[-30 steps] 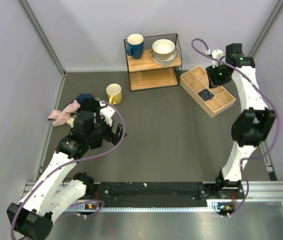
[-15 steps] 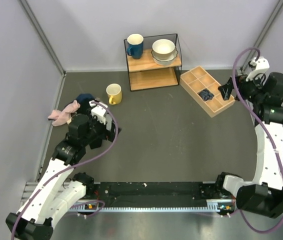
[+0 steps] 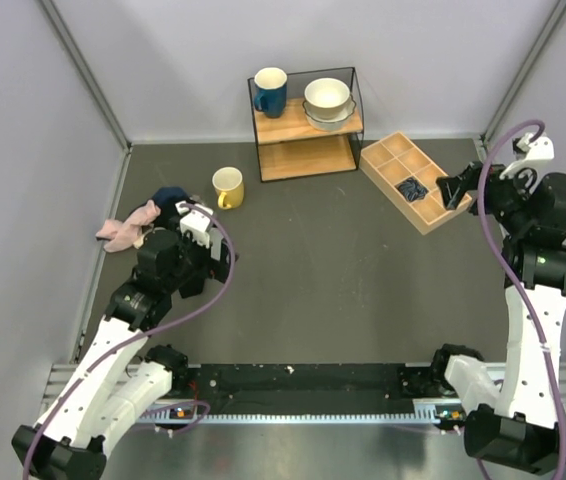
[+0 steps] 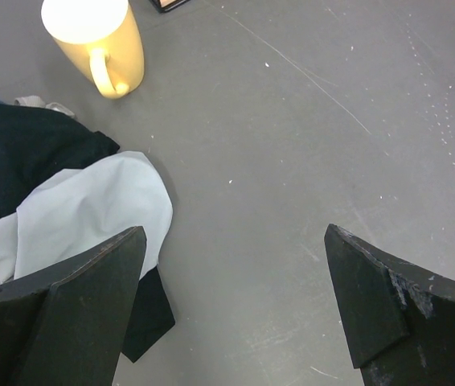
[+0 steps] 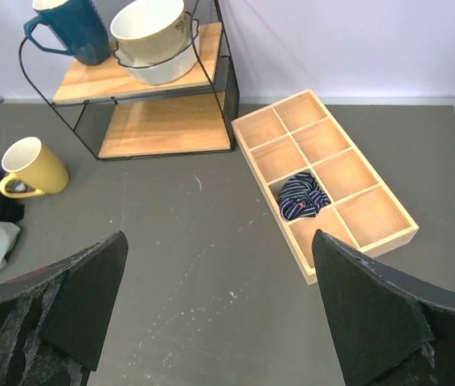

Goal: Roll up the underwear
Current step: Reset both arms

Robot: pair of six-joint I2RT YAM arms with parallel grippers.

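The underwear is a bunched navy bundle with thin white stripes and a small red tag. It lies in a middle compartment of the wooden tray at the back right, and shows in the right wrist view. My right gripper is open and empty, held high just right of the tray; in its own view the jaws stand wide over bare floor. My left gripper is open and empty at the left, well above the table, next to a pile of clothes.
A grey cloth lies on a black cloth by my left finger. A pink cloth lies further left. A yellow mug stands behind the pile. A wire shelf with a blue mug and bowls stands at the back.
My right arm has swung from over the tray out to the right and drawn back, its gripper empty. My left gripper has pulled back a little to the left.
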